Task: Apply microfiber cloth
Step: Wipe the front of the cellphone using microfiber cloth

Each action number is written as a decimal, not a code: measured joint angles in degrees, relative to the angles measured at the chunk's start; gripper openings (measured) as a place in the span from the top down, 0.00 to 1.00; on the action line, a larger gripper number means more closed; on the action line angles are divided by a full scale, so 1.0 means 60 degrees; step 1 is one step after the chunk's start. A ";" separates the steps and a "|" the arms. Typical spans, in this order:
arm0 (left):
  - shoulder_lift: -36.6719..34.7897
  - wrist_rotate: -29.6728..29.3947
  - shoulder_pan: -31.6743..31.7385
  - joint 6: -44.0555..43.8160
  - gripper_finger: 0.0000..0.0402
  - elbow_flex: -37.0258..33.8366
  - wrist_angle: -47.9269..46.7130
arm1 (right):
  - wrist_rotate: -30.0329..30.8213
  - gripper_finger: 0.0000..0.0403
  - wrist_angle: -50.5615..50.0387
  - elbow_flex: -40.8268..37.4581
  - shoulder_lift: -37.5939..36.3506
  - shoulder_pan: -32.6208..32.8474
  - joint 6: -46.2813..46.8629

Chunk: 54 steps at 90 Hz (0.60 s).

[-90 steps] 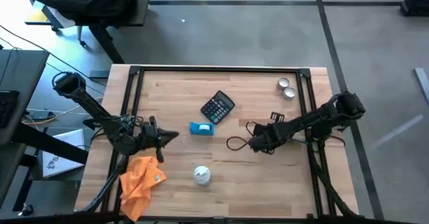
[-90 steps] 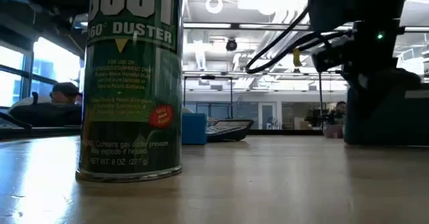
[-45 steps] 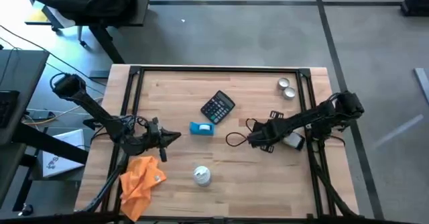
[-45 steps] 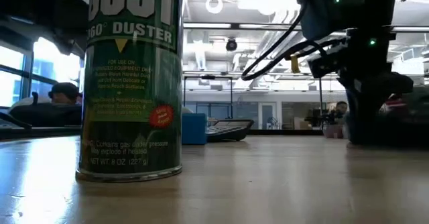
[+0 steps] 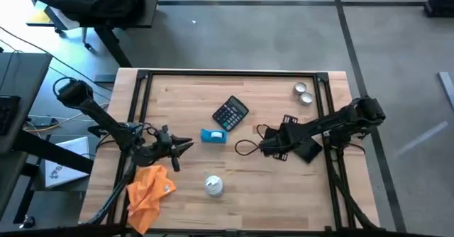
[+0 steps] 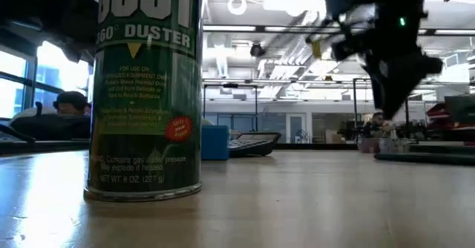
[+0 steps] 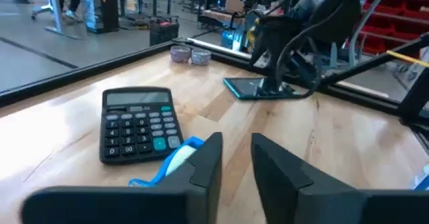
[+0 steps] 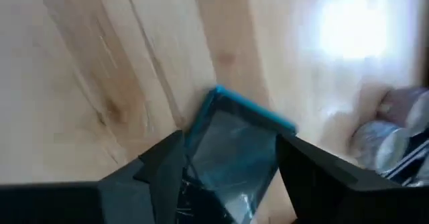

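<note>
The orange microfiber cloth [image 5: 149, 191] lies crumpled on the table near its front left corner, and no gripper touches it. My left gripper [image 5: 183, 146] hovers just beyond the cloth's far edge. It points toward the table's right and is open [image 7: 238, 163] with nothing between its fingers. My right gripper [image 5: 292, 139] hangs over a dark phone with a teal rim [image 5: 306, 150] that lies flat on the table right of centre. Its fingers are spread wide [image 8: 228, 150] above the phone [image 8: 231, 163] and stand clear of it in the low view.
A black calculator [image 5: 230, 113] and a small blue box [image 5: 213, 136] lie mid-table, the box just ahead of my left gripper. A green duster can [image 5: 213, 186] stands near the front edge. Two small tins [image 5: 303, 93] sit far right. Black frame rails [image 5: 142, 95] line the table's sides.
My right gripper has let go of the phone it held up on edge. The phone now lies flat on the table.
</note>
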 joint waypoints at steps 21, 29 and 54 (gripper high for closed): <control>-0.0173 0.2858 -0.0350 0.0212 0.69 0.0892 -0.0433 | 0.0679 0.50 0.0018 0.1552 0.0000 0.1061 0.0110; -0.0170 0.3061 -0.0630 -0.0155 0.69 0.1588 -0.1696 | 0.0949 0.50 0.0061 0.1878 0.0000 0.1431 0.0500; -0.0127 0.4660 -0.1689 -0.4311 0.69 0.3519 -0.6784 | 0.0915 0.50 0.0507 0.2049 0.0000 0.2578 0.1630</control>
